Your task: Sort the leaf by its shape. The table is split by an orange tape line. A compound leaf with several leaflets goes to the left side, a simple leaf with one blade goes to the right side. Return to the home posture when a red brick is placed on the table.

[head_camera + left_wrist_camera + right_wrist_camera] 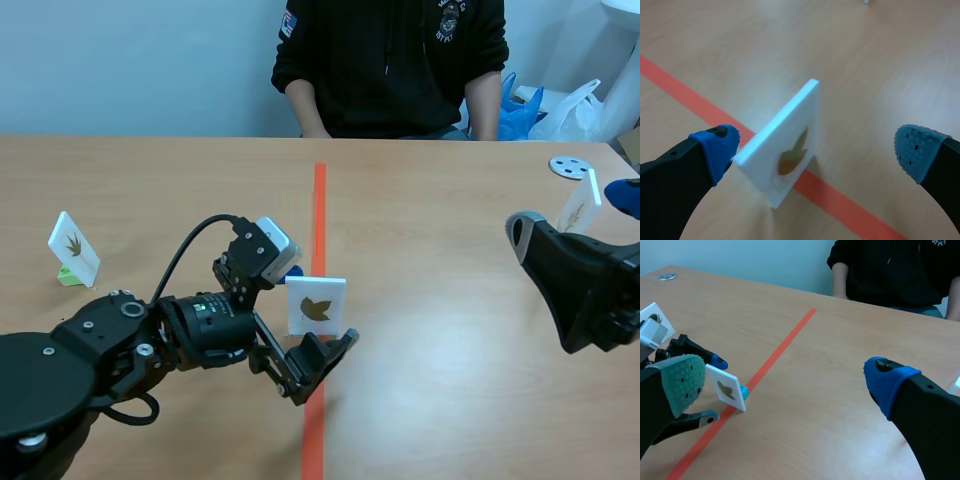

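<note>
Leaf card (pixel 317 305) stands upright on the orange tape line (pixel 320 200), obliquely inside the left claw (pixel 815 147), which is spread wide and grips nothing; one card edge lies just beside one pad (pixel 717 147). The right claw (pixel 785 382), likewise spread and empty, is well apart.

The person (pixel 390 60) is cut off above the shoulders. The right arm (pixel 585 290) hides part of the far right card (pixel 582 205), its leaf too small to tell. The leaf print (pixel 792 156) on the middle card (pixel 782 131) is blurred.

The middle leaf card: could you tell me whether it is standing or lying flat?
Standing: the leaf card sits on edge at the orange tape line, printed face visible.
</note>
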### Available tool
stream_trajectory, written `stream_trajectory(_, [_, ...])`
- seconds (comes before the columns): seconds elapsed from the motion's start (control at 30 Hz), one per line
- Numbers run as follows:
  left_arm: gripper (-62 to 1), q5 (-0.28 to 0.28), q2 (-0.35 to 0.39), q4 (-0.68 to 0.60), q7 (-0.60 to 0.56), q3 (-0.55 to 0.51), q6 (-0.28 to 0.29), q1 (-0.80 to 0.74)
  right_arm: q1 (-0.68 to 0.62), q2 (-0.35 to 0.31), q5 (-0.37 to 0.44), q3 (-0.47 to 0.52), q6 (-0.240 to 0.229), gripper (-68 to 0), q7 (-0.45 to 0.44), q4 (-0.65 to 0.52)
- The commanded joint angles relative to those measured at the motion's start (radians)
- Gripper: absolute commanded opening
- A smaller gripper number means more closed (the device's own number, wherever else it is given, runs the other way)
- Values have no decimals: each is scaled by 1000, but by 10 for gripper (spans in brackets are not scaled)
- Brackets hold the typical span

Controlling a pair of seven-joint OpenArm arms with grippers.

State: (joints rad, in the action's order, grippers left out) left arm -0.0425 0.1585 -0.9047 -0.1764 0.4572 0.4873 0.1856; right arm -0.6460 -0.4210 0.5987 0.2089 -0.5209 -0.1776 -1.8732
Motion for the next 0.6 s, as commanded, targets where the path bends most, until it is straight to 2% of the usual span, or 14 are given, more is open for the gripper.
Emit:
stream_trajectory(0.0, [14,3,-25,-5,-18,9,3,12,10,0,8,6,0,4,-16,-11])
stream_trajectory(0.2, [14,-17,-58,36,-42,15,-5,20,9,0,8,6,0,4,-16,-11])
stream_trajectory(0.43, [14,-32,-55,72,-44,15,-23,34,9,0,13,6,0,4,-24,-11])
stream_trajectory(0.57, [14,-64,-56,79,-45,15,-29,34,9,0,15,6,0,4,-28,-11])
